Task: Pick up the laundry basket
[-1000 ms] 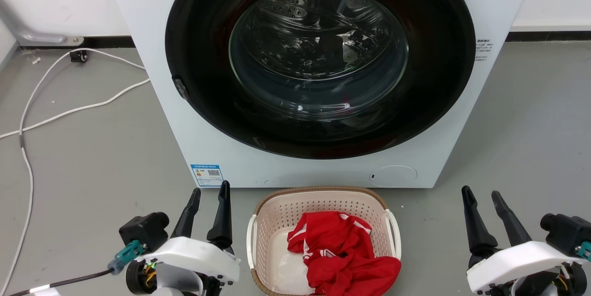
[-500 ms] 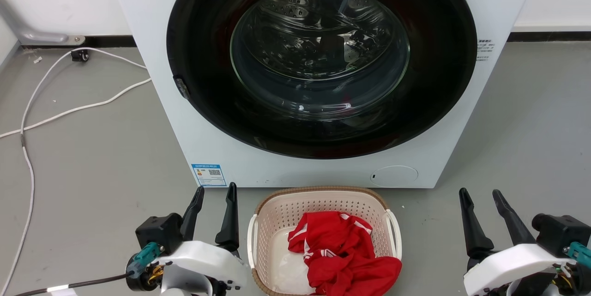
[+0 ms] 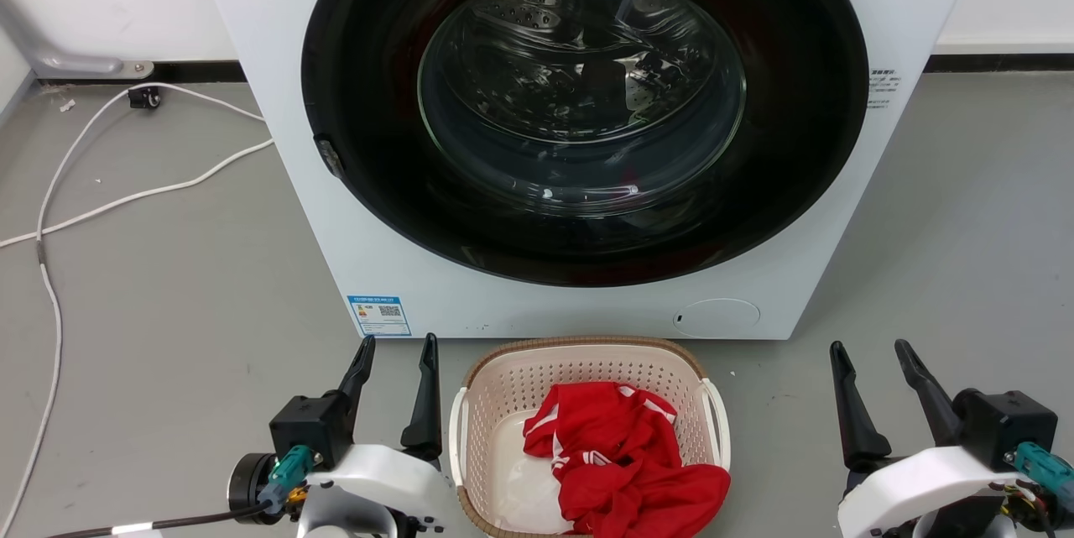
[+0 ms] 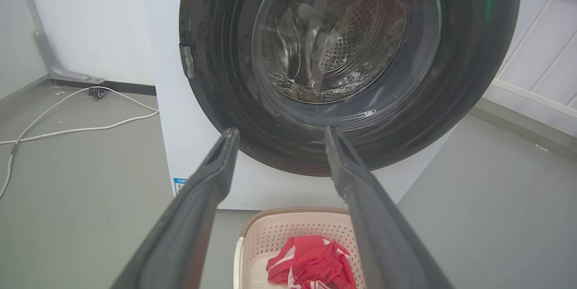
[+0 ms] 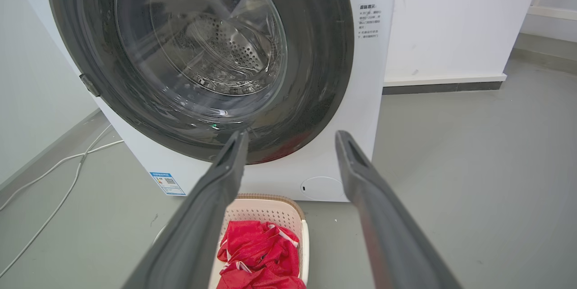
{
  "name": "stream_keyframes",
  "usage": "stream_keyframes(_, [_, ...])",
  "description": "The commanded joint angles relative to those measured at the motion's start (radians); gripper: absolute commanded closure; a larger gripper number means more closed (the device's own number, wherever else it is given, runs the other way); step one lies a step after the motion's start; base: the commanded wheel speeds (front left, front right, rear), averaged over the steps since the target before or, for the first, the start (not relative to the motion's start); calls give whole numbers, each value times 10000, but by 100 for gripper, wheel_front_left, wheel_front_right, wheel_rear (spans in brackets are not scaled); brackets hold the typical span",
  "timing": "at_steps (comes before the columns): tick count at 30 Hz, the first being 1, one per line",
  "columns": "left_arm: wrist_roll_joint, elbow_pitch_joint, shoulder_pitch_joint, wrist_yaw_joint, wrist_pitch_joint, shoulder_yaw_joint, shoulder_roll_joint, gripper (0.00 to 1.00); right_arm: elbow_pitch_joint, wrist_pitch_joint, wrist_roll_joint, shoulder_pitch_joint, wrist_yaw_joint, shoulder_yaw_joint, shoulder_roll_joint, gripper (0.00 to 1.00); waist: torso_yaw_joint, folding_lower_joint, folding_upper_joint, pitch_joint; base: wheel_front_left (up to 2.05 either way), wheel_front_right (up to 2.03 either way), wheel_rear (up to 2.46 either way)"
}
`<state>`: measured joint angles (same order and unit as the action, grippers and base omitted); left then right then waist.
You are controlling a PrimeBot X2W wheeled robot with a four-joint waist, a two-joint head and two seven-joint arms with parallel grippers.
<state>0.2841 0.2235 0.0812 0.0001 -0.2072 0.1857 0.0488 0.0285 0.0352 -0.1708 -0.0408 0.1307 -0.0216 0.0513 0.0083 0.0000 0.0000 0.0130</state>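
**Two sides to grab, laundry basket [image 3: 579, 380] not yet held**

Head view: the basket sits on the floor [image 3: 168, 320] at 6 o'clock, just in front of the washer [image 3: 336, 253], w/ a red garment [image 3: 625, 458] heaped toward its right side. The left gripper [image 3: 398, 340] is at 7 o'clock, empty, fingers spread wide, just beside the left handle [image 3: 456, 429] but apart from it. The right gripper [image 3: 868, 345] is at 4 o'clock, also empty & wide, well apart from the right handle [image 3: 720, 427].

Risks, as I judge them:
- **Uneven reach:** the left side may arrive first & shove the light basket sideways or into the washer.
- **Slip or tip:** thin handles could slip between long fingers. A one-sided lift would tip the basket & spill the garment.
- **Snag:** the cloth reaches the rim nr the right handle, so a finger may catch fabric, not plastic.
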Motion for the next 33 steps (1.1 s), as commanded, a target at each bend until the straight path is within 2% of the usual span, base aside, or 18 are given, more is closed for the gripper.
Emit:
stream_keyframes(1, [-234, -20, 98, 51, -112, 51, 25, 0, -110, 101, 298, -66, 0, 30, -10, 0, 6, 0, 0, 0, 0, 0, 0])
stream_keyframes(26, [-1659, 139, 19, 224, -604, 340, 25, 0, -84, 581, 1512, -243, -1, -67, -16, 0, 28, 0, 0, 30, 0, 0, 0])
stream_keyframes(33, [-1356, 118, 21, 212, -595, 288, 23, 0, 1, 649, 1341, -150, -1, -70, -16, 0, 40, 0, 0, 102, 0, 0, 0])
